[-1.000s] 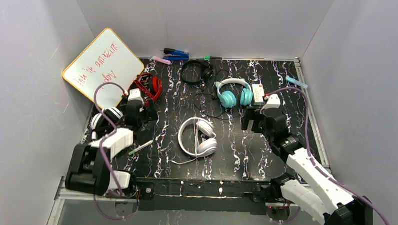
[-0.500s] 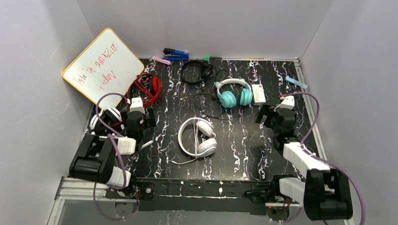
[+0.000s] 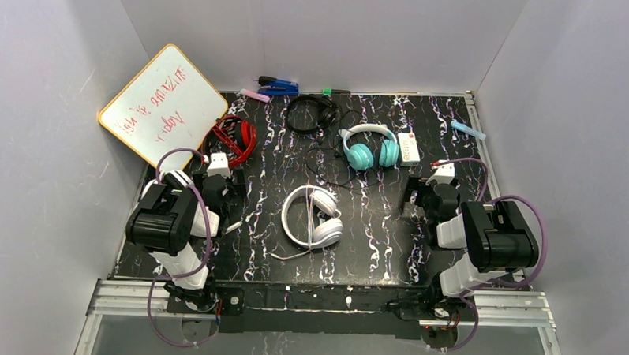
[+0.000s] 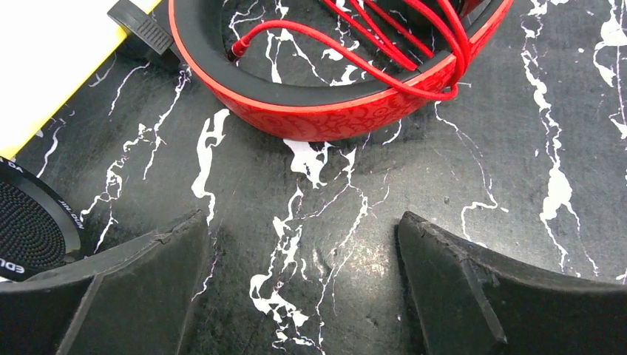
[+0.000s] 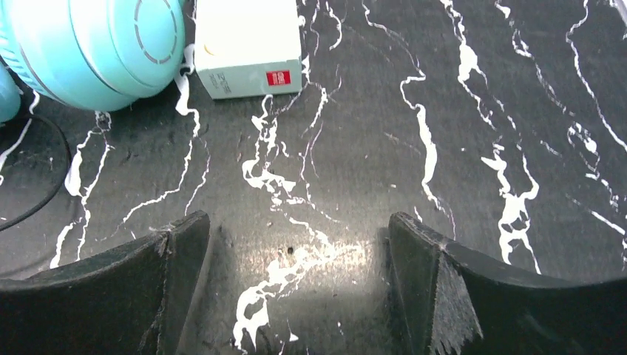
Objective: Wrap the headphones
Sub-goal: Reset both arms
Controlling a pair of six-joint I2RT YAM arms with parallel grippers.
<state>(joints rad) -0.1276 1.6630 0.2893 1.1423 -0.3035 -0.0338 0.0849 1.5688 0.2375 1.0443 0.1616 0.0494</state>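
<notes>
I log: red headphones, upper left, cord bunched inside band; all-white headphones, centre, cord trailing loose. Left gripper, right gripper: jaws apart.

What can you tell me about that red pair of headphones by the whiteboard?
The red headphones lie flat on the black marbled table, close to the lower edge of the whiteboard. The band looks like glossy red plastic, faintly patterned outside, dark-lined inside. Its red cord lies looped within the band. Nothing grips it.
</notes>
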